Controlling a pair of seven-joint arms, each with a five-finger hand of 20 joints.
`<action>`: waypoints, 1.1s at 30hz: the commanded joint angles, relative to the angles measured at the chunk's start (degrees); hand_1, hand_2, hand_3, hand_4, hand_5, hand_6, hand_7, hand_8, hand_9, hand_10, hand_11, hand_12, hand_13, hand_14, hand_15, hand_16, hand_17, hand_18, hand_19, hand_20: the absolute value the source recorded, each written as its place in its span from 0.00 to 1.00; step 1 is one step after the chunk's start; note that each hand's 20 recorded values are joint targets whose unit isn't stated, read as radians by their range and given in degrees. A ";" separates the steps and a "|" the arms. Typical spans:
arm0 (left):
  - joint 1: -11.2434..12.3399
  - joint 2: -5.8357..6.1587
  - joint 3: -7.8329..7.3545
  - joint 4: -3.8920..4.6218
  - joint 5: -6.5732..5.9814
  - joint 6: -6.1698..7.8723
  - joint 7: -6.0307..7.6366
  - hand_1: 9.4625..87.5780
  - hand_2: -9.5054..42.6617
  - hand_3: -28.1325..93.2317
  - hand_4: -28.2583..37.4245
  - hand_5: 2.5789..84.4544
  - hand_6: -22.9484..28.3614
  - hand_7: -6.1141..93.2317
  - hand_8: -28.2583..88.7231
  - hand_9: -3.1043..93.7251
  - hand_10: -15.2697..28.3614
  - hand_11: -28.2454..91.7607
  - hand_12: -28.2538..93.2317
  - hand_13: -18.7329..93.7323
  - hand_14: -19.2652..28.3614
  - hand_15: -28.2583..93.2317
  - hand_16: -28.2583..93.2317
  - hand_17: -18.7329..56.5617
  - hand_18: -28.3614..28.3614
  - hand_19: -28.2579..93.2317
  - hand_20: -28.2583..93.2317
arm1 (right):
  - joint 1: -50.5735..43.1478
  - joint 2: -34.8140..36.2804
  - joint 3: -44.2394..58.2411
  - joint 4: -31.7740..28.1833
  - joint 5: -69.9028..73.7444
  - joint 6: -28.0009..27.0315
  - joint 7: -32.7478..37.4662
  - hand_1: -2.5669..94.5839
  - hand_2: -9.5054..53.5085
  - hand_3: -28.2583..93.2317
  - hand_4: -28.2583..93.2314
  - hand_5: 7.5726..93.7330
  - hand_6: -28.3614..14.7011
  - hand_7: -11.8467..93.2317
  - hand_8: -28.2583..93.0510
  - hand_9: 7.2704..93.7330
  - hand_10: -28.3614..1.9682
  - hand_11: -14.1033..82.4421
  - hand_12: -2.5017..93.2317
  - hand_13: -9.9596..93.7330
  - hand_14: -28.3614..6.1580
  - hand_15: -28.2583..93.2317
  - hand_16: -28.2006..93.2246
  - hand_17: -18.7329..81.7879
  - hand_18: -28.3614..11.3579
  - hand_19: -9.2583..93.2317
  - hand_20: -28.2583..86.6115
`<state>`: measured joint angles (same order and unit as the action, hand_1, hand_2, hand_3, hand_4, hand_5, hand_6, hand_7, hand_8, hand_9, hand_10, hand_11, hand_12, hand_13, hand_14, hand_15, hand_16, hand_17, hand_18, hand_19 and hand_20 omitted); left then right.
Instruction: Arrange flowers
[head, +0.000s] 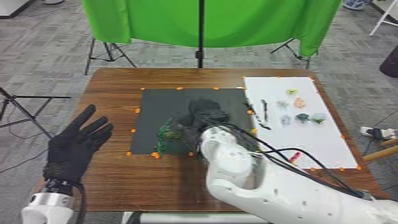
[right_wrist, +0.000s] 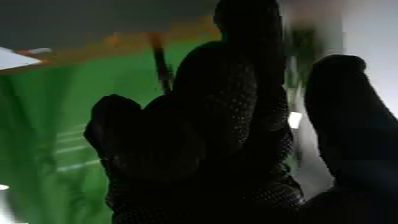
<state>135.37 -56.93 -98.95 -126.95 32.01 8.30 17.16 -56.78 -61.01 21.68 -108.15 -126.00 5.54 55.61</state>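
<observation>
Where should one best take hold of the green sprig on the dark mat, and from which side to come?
I would pinch the green sprig around its middle, coming down from above and closing from its left and right. It looks long and narrow, lying lengthwise away from the robot on the dark mat.

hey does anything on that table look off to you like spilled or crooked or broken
I see no spill or damage. The one mildly odd thing is a small red item on the white sheet, toward its near edge, apart from the flower pieces. I can't tell what it is.
</observation>
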 joint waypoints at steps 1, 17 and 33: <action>2.35 -0.32 -0.09 -0.31 -0.50 0.71 1.34 0.17 0.29 0.90 0.02 0.37 0.57 0.17 0.15 0.37 0.79 0.39 0.31 0.35 0.97 0.57 0.16 0.09 0.93 0.65 0.27 | -4.75 12.44 9.82 -5.02 0.67 9.07 2.19 0.31 0.20 0.81 0.02 0.98 0.62 0.27 0.12 1.00 0.54 0.56 0.21 0.93 0.52 0.78 0.39 0.62 0.04 1.00 0.59; 2.47 0.19 0.63 -0.33 -0.97 0.84 1.95 0.17 0.29 0.90 0.02 0.37 0.57 0.17 0.15 0.37 0.79 0.38 0.31 0.35 0.97 0.57 0.16 0.09 0.93 0.65 0.27 | -6.08 16.53 12.69 1.85 1.16 4.21 9.84 0.33 0.12 0.83 0.03 0.71 0.46 0.21 0.14 0.86 0.38 0.48 0.20 0.84 0.45 0.74 0.36 0.55 0.03 1.00 0.38; 1.98 0.39 0.91 -0.06 -1.14 0.83 2.02 0.17 0.29 0.90 0.02 0.37 0.57 0.17 0.15 0.37 0.79 0.38 0.31 0.35 0.97 0.57 0.16 0.09 0.93 0.65 0.27 | 1.58 10.90 3.69 11.65 2.72 -5.49 11.40 0.34 0.06 0.82 0.03 0.68 0.43 0.20 0.14 0.82 0.36 0.50 0.20 0.82 0.45 0.76 0.36 0.55 0.02 1.00 0.38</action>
<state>137.06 -56.37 -98.24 -127.22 31.33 8.71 19.55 -58.61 -47.15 27.52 -99.61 -124.21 4.04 66.50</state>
